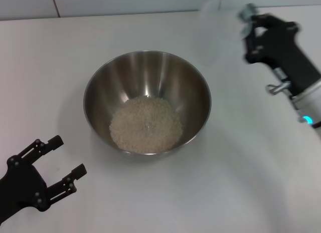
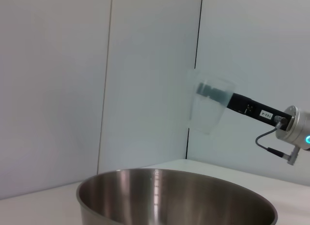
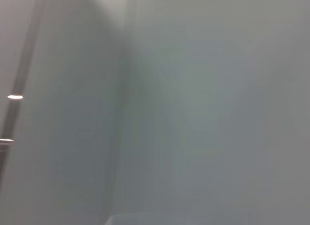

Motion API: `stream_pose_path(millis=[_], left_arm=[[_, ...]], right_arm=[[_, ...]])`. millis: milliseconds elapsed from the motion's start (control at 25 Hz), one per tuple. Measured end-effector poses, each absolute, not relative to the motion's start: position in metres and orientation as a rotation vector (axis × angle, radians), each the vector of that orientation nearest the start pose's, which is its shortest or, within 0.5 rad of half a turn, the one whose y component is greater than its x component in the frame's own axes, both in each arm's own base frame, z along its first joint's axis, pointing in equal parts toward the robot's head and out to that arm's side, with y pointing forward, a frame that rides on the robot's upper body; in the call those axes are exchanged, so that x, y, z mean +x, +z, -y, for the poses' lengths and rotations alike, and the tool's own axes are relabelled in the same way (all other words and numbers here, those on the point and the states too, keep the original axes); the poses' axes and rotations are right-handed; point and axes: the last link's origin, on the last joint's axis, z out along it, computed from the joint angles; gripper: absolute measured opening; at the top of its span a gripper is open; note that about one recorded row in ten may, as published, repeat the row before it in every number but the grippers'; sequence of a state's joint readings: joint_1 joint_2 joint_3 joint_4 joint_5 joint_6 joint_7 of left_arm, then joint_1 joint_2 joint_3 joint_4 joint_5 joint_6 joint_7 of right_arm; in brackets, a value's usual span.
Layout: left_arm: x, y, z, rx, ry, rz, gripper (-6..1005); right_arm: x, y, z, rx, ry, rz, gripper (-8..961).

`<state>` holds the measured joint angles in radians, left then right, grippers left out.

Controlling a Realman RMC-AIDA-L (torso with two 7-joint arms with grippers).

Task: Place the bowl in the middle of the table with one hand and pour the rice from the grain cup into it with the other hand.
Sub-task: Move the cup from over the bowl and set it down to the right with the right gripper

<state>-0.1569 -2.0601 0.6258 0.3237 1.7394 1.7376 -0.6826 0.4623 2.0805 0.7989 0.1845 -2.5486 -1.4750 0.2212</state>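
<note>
Rice is in the bowl; my right tool holds the cup aloft beside it.

My right tool (image 1: 251,30) pinches the cup (image 1: 216,32) by its rim, up in the air beyond the bowl's far right rim; in the left wrist view the cup (image 2: 209,105) hangs roughly upright and looks empty, though it is too see-through for me to be sure. My left tool (image 1: 57,163) sits spread and holding nothing, low at the near left, just off the bowl. The bowl (image 1: 95,100) stands about mid-worktop (image 1: 50,67), with the rice (image 1: 145,125) heaped in its bottom. I judge both placing and pouring done; what seems left is setting the cup down and pulling both arms clear.
</note>
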Motion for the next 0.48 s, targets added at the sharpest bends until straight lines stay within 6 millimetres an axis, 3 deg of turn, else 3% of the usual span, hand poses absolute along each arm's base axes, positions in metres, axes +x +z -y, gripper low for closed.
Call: stream_pose_path(millis=[40,240,480], left_arm=[[-0.338,-0.013,-0.191,-2.376,-0.957,0.426,815],[-0.337,-0.012,-0.193,-2.379,-0.958,0.418,815],[-0.336,-0.012,-0.194,-2.383,-0.956,0.412,814]], right_arm=[[0.27,-0.019,-0.315,-1.748,1.022,-0.255,15],[0.298,-0.002,-0.312,-1.655,0.921,-0.302,15],[0.31,0.003,-0.31,-1.619,0.875,-0.328,14]])
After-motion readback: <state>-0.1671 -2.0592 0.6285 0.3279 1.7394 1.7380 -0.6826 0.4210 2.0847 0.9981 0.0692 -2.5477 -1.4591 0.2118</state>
